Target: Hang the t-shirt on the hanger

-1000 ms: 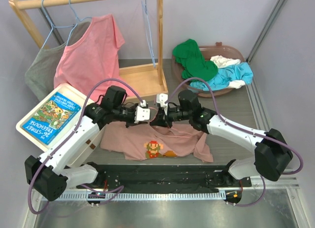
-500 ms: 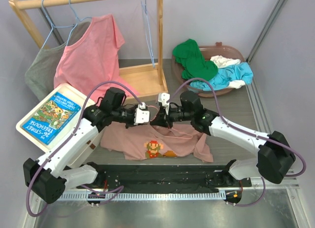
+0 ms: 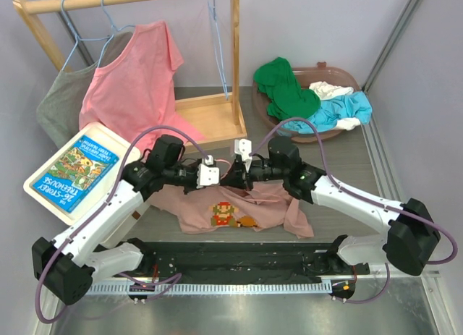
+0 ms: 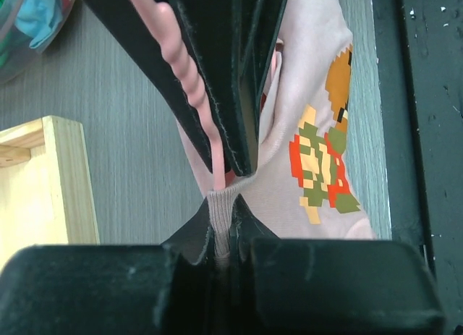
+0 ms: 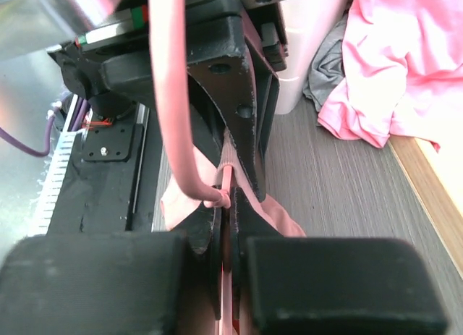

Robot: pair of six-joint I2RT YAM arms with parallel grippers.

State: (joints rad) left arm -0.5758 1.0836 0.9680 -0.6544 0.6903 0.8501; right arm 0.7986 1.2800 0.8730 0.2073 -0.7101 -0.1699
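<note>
Arms from both sides met nose to nose over the t-shirt (image 3: pixel 239 205). It lay bunched on the counter (image 3: pixel 362 161) near the middle of the near edge, print up, collar toward the far edge and hem toward the arms' bases. The left end effector (image 4: pixel 221 230) was pinched tight on the ribbed collar, the fabric puckered between its tips. The right end effector (image 5: pixel 226 215) was clamped on the thin wire of the hanger (image 4: pixel 189 82) near its twisted neck, with the hook curling up past the wrist.

The hanger's neck stood well above the counter, from the collar in the left grip up toward the right grip. The two pinches sat just beside each other. How much of the hanger's shoulders lay inside the shirt I could not tell, since cloth and fingers hid them.

Both forearms reached in low, elbows out toward the left and right edges, wrists aimed at one another. To my eye, the coming move turned on that neck lining up with the collar opening the left arm held.
</note>
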